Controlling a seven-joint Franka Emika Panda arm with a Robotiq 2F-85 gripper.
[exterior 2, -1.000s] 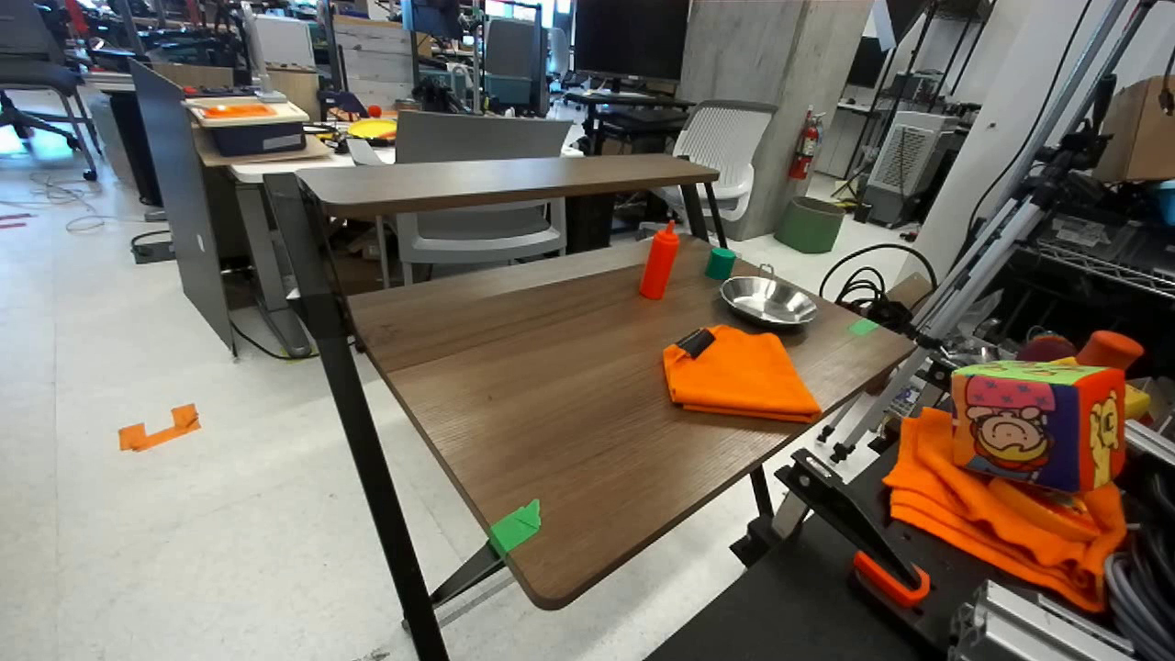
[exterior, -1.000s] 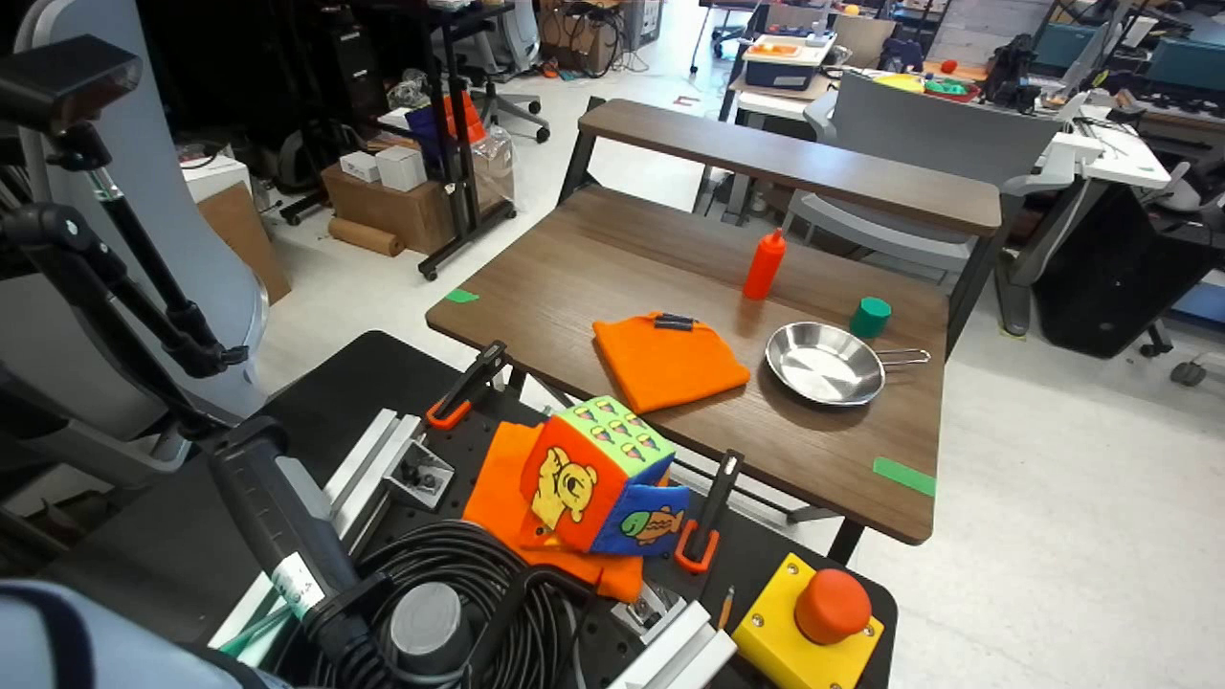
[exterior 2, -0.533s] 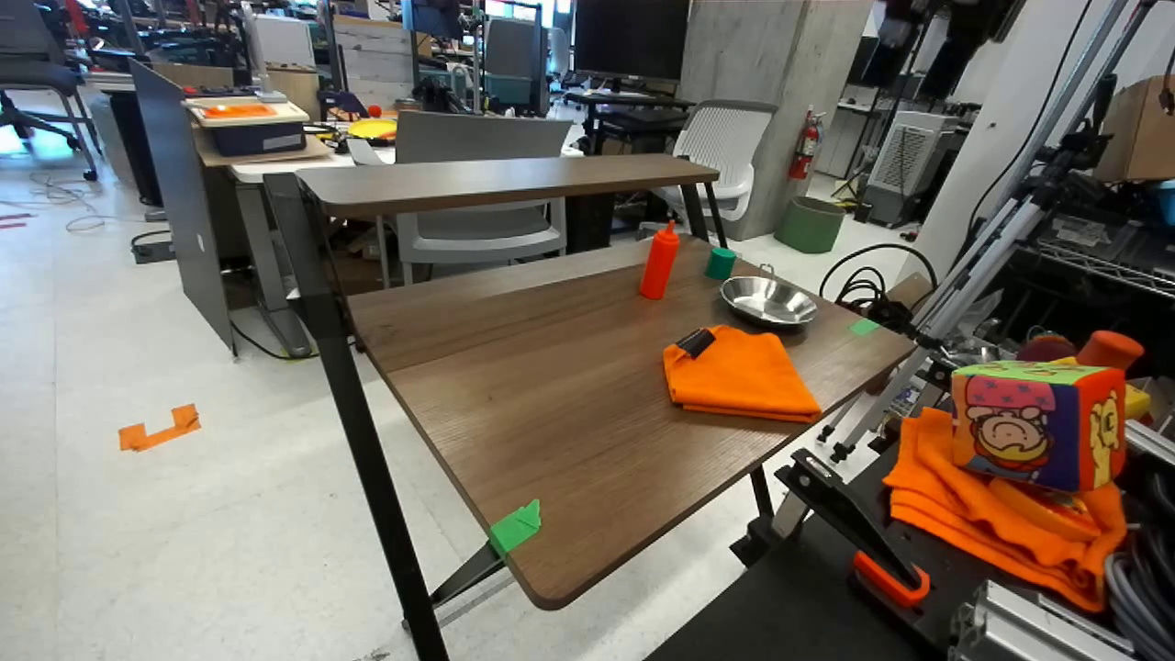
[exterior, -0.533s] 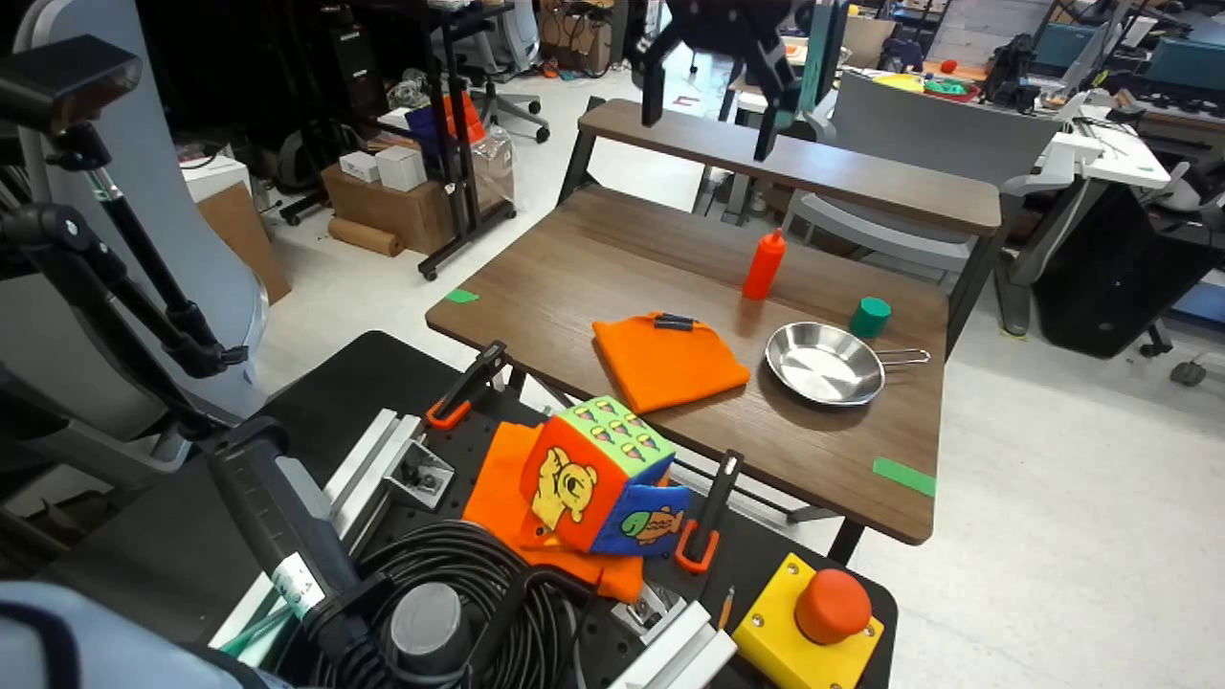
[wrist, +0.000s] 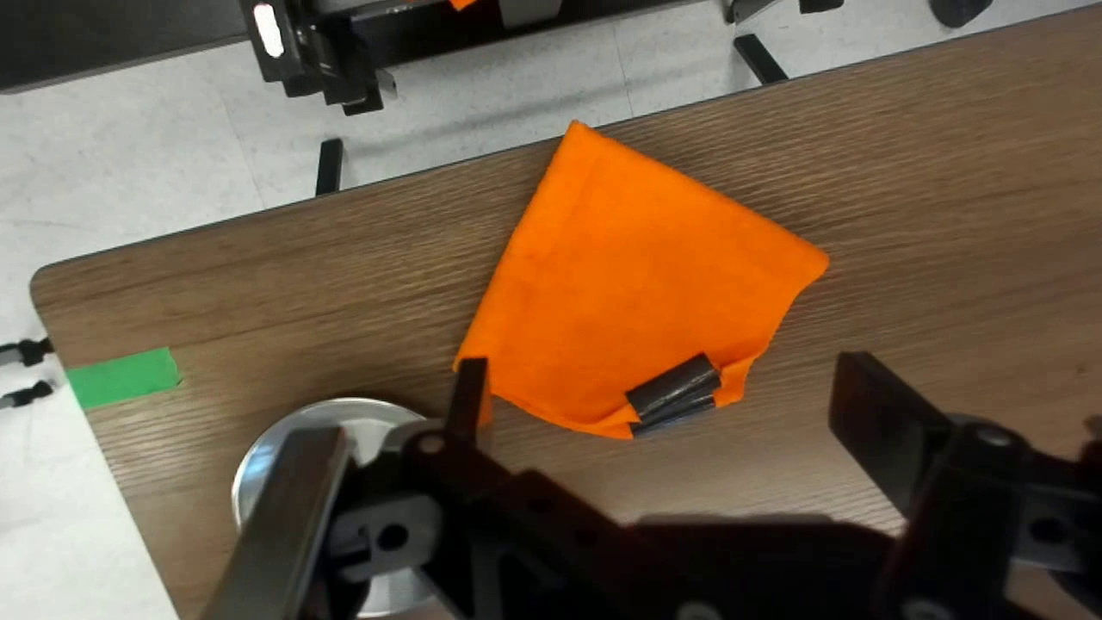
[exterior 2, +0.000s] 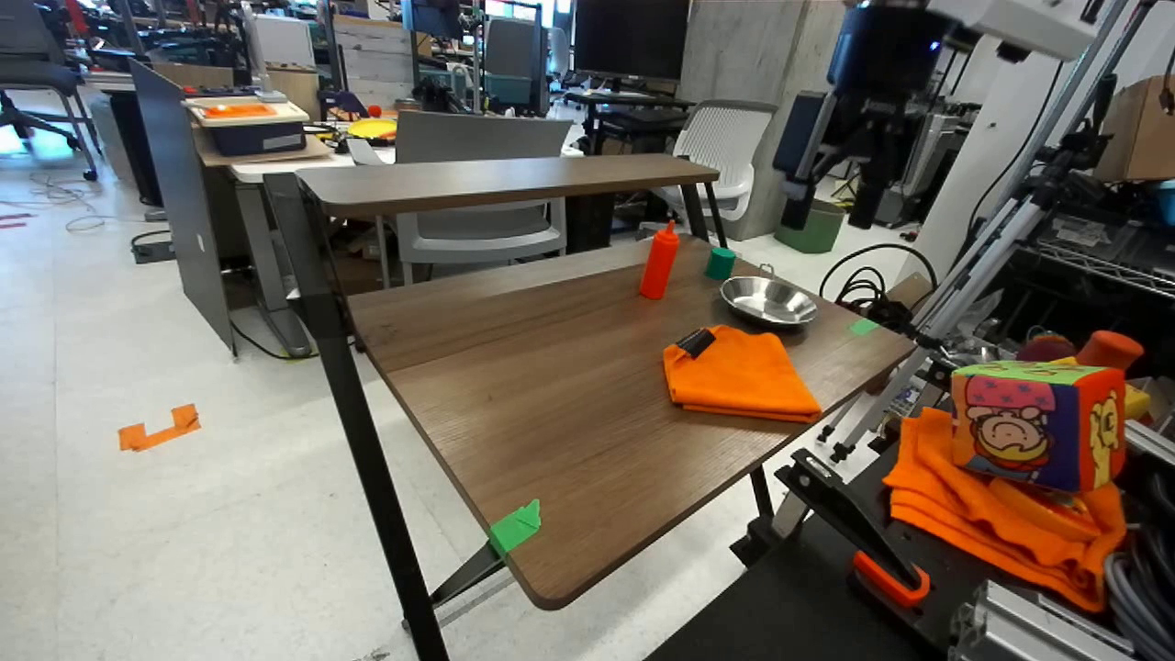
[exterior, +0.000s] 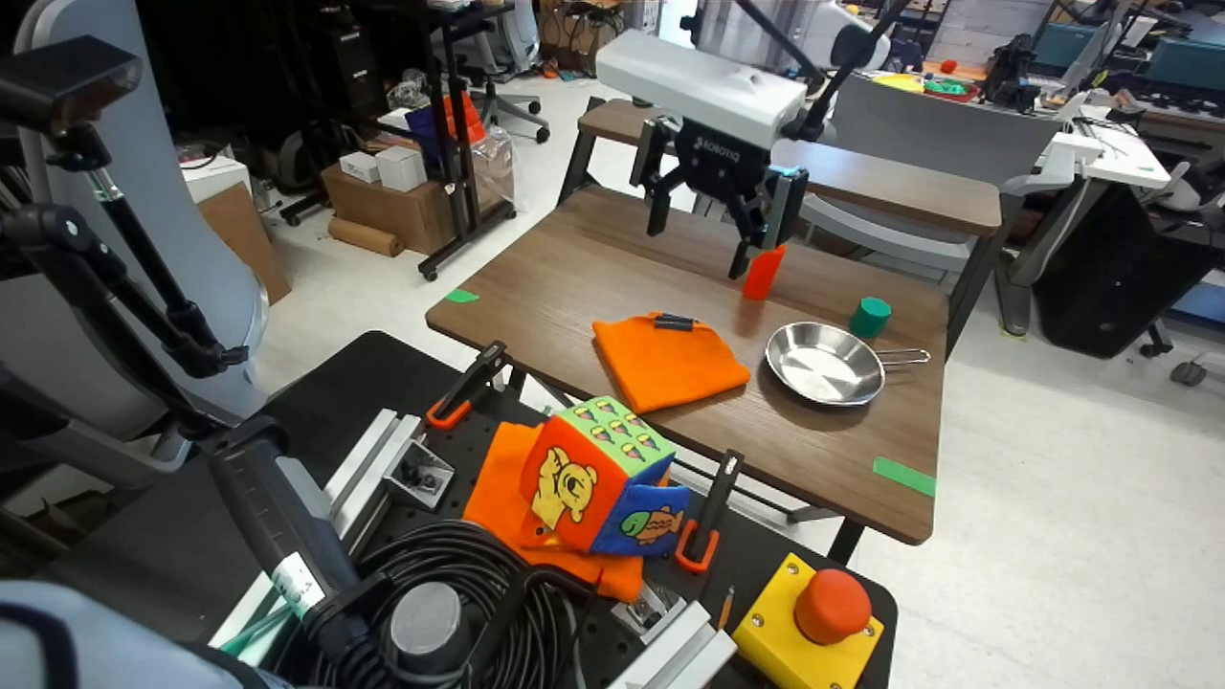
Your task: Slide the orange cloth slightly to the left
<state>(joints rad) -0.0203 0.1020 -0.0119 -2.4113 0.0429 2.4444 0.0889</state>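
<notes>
Table, left end, in an exterior view: green tape. Next, the orange cloth, folded flat by the near edge, none of me touching it. Up beyond it hangs my gripper, jaws spread wide, nothing held. Best, I judge: come down on the cloth's middle, press lightly, drag slow and level so the folds travel together; short stroke. Right of it, the metal pan, near but apart; mind it descending.
</notes>
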